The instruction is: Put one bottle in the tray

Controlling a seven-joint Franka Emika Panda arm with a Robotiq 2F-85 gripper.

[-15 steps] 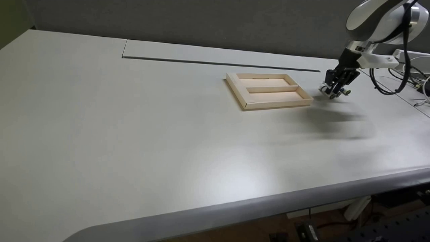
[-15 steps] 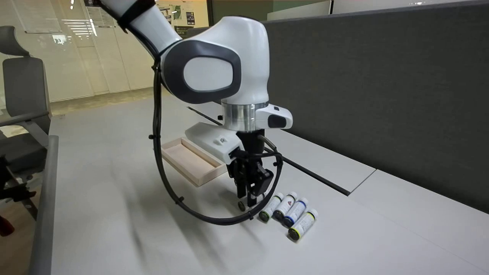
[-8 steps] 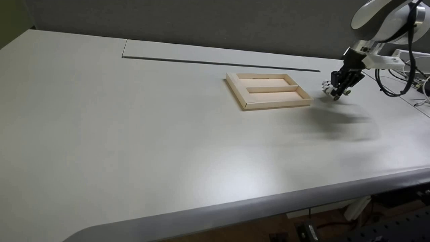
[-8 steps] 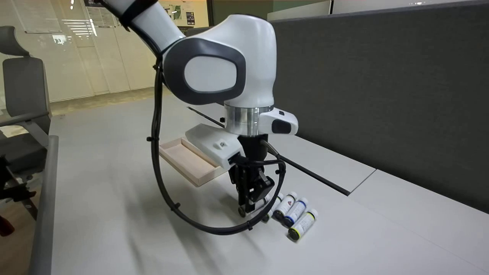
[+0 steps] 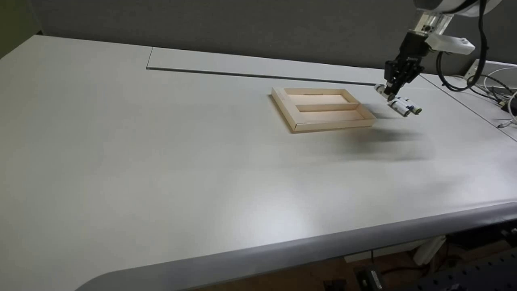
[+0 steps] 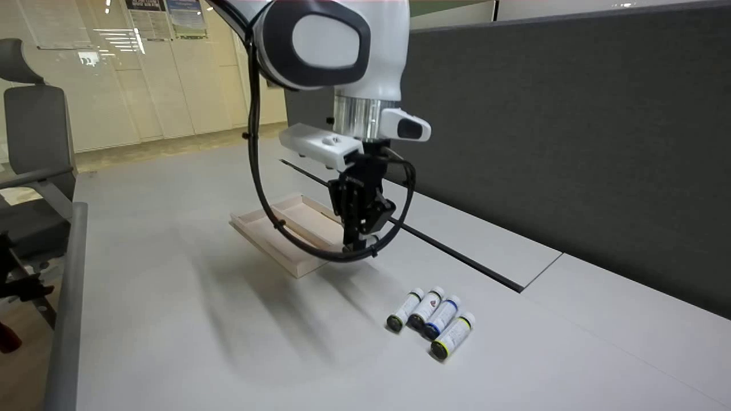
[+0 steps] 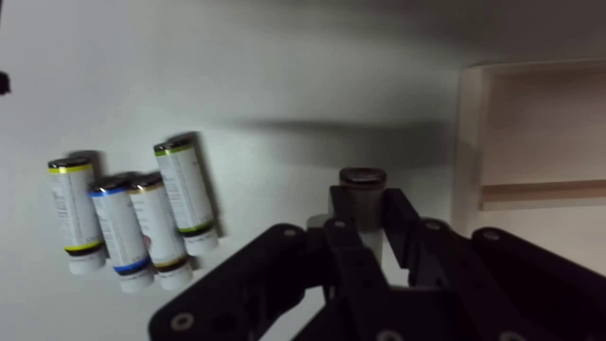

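Note:
My gripper [image 7: 362,201] is shut on a tiny whitish bottle [image 7: 363,177] with a dark end. The dark end sticks out past the fingertips. In an exterior view the bottle's white end [image 5: 379,88] shows behind the fingers, and the gripper [image 5: 388,92] is above the table beside the tray. The pale wooden tray [image 5: 289,108] lies flat with a divider making two compartments. In the wrist view its near rim [image 7: 467,142] is right of the gripper. In an exterior view the gripper [image 6: 355,244] partly covers the tray [image 6: 257,233].
Several similar bottles [image 6: 405,310] lie side by side on the table; they show left in the wrist view [image 7: 183,189]. A dark strip [image 6: 457,257] runs along the table near the grey partition [image 6: 542,142]. Cables [image 5: 494,91] lie at the table's end.
My gripper has risen from the table beside the other bottles, carrying the bottle up and a little toward the tray. The remaining bottles and the tray have stayed in place.

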